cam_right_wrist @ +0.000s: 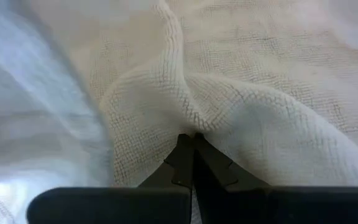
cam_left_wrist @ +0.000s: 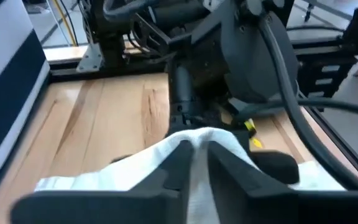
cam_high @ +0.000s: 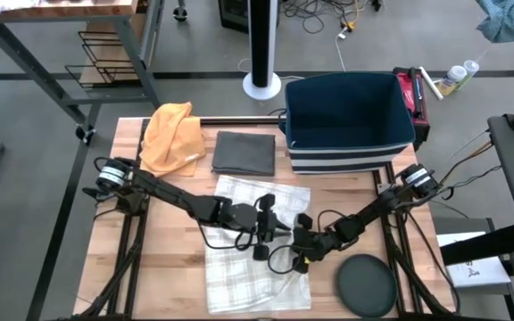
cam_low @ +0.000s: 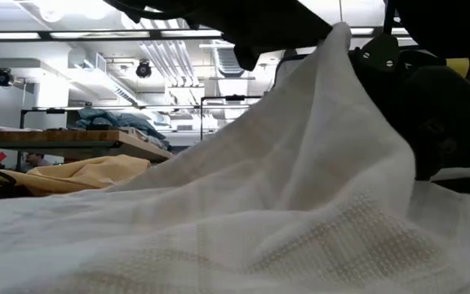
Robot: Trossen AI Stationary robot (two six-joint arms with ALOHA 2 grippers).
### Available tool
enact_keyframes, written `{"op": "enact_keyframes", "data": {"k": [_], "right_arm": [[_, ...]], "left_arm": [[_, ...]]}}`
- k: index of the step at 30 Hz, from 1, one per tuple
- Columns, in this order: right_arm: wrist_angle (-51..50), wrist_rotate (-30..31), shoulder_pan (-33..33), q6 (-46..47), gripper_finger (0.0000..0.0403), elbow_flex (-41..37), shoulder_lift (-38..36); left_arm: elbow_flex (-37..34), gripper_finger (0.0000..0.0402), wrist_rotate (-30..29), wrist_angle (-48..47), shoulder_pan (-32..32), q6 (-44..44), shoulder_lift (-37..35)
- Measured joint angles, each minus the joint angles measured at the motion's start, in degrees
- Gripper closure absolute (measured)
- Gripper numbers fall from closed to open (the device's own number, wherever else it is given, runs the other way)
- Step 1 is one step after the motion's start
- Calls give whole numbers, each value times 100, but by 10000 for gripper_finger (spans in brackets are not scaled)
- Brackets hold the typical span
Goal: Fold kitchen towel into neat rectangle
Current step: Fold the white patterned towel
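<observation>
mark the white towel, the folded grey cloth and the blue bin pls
white towel (cam_high: 239, 267), high view, flat lower part.
folded grey cloth (cam_high: 244, 152), high view, middle of its top face.
blue bin (cam_high: 346, 152), high view, striped front wall.

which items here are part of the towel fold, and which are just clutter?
In the job:
white checked towel
left gripper, pinching a towel fold
right gripper, shut on the towel

Lying about:
yellow cloth
folded grey cloth
blue bin
dark round disc
</observation>
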Motion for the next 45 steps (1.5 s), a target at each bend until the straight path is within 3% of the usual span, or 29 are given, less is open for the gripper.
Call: {"op": "enact_keyframes", "data": {"k": [3,7,12,17,19,24,29,35,39,43,45], "right_arm": [[-40,-45,-2,0,403,-2,-55],[-434,-373,6,122,403,-11,-340],[-1380,-594,90,331,403,-33,-935],[-2484,-667,129,626,403,-30,-1626],[-3066,-763,133,833,403,-28,-1904],[-4005,-834,164,1347,403,-26,-2635],[-3569,-425,216,1376,403,-10,-3026],[-3344,-397,237,1554,403,-4,-2877],[-2638,-408,342,1708,403,-2,-2356],[-1300,-454,467,1404,403,133,-1554],[-1125,-440,504,1124,403,392,-1106]], "left_arm": [[-2,294,-115,-487,-36,-15,-270],[-105,231,-571,-1841,-111,-359,-748],[-980,177,-1065,-2500,-237,-1293,-1282],[-2428,165,-1090,-1676,-240,-2633,-1343],[-2893,168,-1103,-894,-238,-3003,-1204],[-3533,170,-1158,247,-266,-3442,-845],[-3567,165,-1418,-219,-320,-3632,-816],[-3613,168,-1932,-1480,-374,-4070,-1161],[-3686,165,-2001,-2185,-493,-4454,-1568],[-3887,158,-2020,-2743,-684,-4871,-2076],[-4063,155,-2035,-2825,-809,-5052,-2315]]}}
